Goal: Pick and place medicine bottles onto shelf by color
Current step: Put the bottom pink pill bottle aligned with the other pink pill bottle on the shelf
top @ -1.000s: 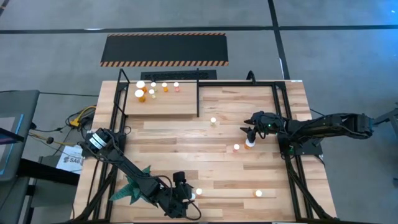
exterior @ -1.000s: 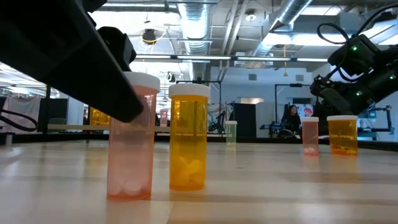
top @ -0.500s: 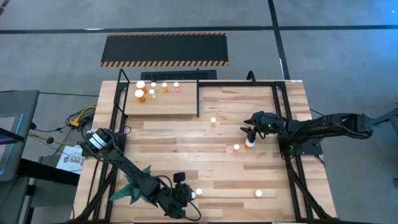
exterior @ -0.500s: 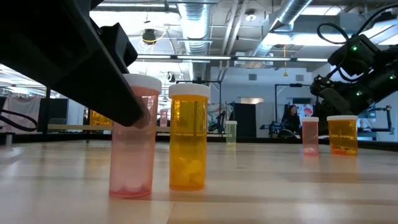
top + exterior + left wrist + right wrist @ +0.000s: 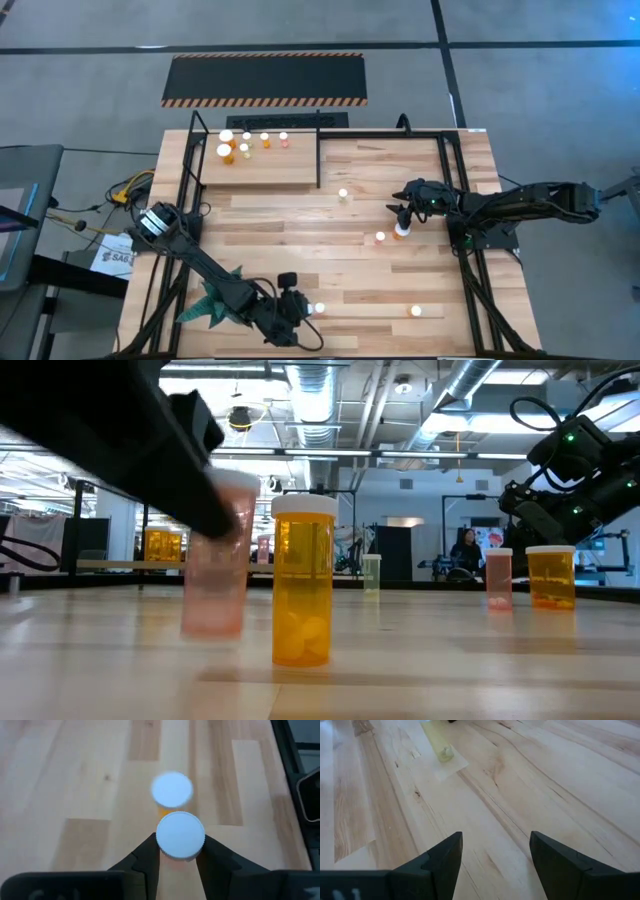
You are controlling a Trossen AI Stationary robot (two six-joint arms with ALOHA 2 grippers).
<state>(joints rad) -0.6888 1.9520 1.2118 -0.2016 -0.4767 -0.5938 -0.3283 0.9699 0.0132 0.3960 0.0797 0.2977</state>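
We are clamping the left gripper (image 5: 180, 854) on a pinkish pill bottle (image 5: 215, 555) just under its white cap, at the table's near edge beside an orange bottle (image 5: 303, 582). Light, rigid, smooth plastic: likely slippery. The right gripper (image 5: 495, 851) is waiting mid-table, jaws apart.

The shelf (image 5: 270, 165) sits on the tabletop's (image 5: 330, 280) far left part, with several bottles (image 5: 245, 143) on it. Four more bottles stand on the tabletop: one (image 5: 343, 194) mid-table, two (image 5: 390, 233) by the right arm, one (image 5: 416, 311) near the front edge.
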